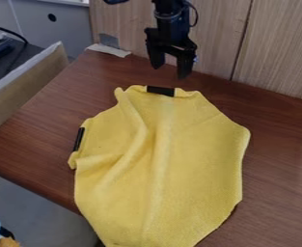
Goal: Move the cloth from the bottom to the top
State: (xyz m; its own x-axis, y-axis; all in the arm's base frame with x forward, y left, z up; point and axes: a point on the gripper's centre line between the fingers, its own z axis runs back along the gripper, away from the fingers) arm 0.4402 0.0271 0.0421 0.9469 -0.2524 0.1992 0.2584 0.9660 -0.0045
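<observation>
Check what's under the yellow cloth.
Brown tabletop shows right of the cloth and likely continues beneath it. Anything else under there is covered, can't tell.

The open gripper (171, 67) hangs above the yellow cloth's (198, 159) top edge.

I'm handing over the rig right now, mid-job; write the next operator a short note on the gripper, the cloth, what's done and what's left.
Gripper: open, nothing held, just beyond the cloth's top edge.
Cloth: spread on the table, creased on its left half, running down to the view's bottom edge. Black strips at its top and left edges.
Done: can't confirm any move; the top edge is near the wall, but the lower part lies at the bottom.
Left: probably grasp the cloth and bring that lower part up.
</observation>
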